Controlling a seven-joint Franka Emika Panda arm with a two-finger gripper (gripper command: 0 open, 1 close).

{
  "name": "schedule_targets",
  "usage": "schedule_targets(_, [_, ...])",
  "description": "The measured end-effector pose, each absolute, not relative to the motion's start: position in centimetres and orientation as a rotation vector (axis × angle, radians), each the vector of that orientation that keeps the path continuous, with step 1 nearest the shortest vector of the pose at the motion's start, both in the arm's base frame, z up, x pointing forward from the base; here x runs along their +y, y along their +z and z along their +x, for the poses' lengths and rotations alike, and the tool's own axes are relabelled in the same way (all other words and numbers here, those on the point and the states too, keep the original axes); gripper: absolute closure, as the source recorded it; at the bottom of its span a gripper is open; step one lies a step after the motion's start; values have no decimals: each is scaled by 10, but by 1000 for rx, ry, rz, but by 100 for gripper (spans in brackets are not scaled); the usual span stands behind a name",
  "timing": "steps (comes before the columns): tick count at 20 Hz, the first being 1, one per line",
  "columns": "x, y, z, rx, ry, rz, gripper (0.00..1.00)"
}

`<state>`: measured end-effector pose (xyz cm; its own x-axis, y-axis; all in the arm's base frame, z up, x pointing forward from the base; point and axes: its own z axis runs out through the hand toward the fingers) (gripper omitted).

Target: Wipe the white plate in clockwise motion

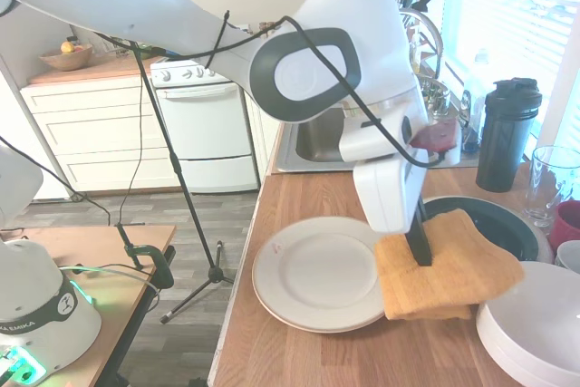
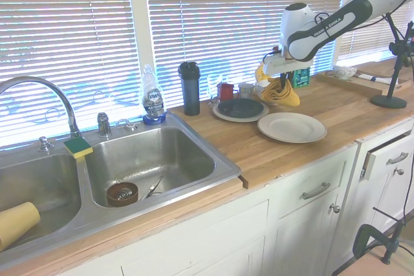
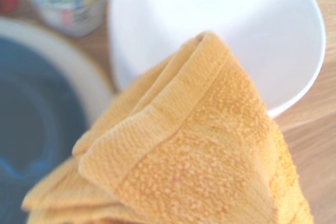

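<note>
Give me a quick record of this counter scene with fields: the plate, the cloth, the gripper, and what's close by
white plate: empty, flat on the wooden counter
cloth: orange towel, folded, lifted off the counter, beside the plate
gripper: shut on the orange towel, off to the plate's side
black plate: on a cream plate, behind the towel
white bowl: right side up, near the towel
wiping: not yet begun

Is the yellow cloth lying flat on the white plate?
No. The yellow cloth hangs lifted from the claw, behind the bare white plate.
</note>
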<state>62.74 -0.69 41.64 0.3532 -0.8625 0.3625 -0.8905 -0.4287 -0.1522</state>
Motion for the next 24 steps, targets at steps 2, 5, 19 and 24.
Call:
schedule_targets(2, [-19, 405, 637, -1654, 592, 2504, 100])
schedule_targets(5, [-33, 390, 649, -1664, 574, 2489, 100])
schedule_targets(19, [-16, 340, 666, -1593, 547, 2564, 100])
schedule_targets(24, [16, 339, 665, -1533, 547, 2609, 100])
